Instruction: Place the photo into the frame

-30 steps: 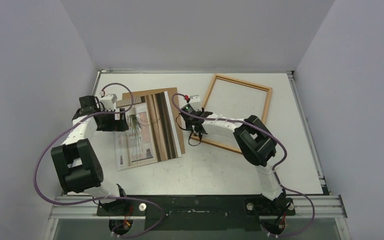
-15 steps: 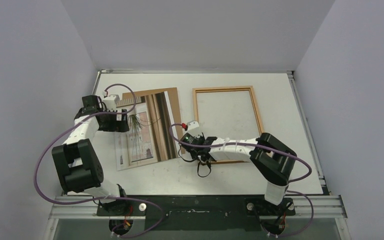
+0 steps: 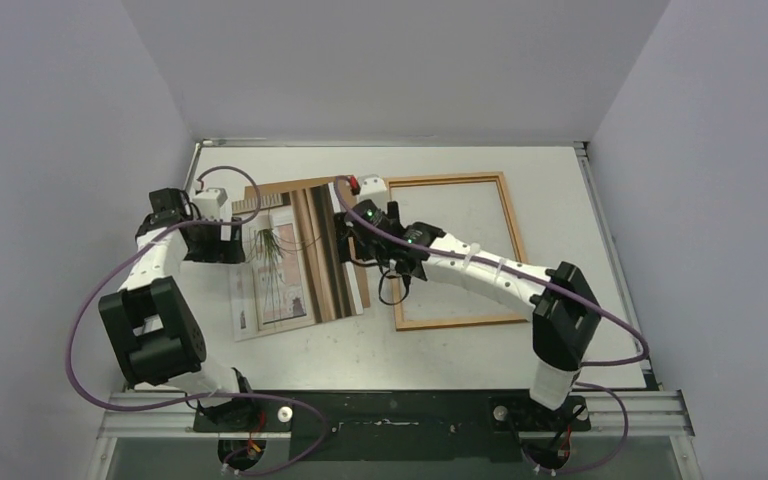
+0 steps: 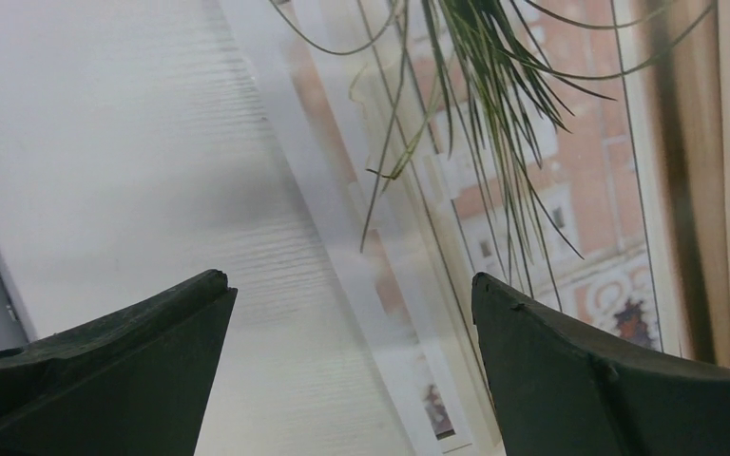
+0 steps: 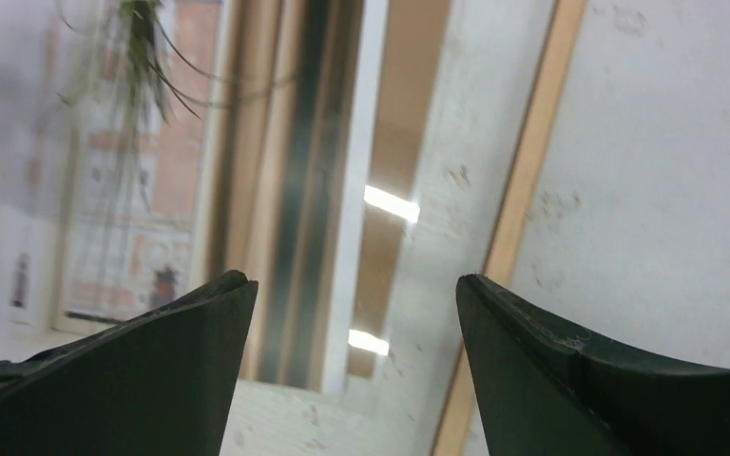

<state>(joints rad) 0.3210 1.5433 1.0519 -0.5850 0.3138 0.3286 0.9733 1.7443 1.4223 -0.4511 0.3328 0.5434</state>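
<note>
- Photo (image 3: 295, 265) face up on the brown fibreboard backing sheet (image 3: 305, 186), left of centre on the table (image 3: 580, 300); not yet in the frame (image 3: 450, 179), just beside it.
- Frame flat and squared up now, long sides running away from the arms; skewed at an angle a second ago; a tidier target for the drop-in.
- Right gripper (image 5: 352, 285) swung off the frame's near-left corner, up over the gap between photo and frame; jaws spread again after a squeeze, gripping nothing.
- Left gripper (image 4: 352, 285) spread wide over the photo's left margin, empty, barely shifted.
- Looks like straightening done and photo pick-up next; thin print lying flat on the board, so the edge hard to catch; probably calls for a slide or a lift from one side.
</note>
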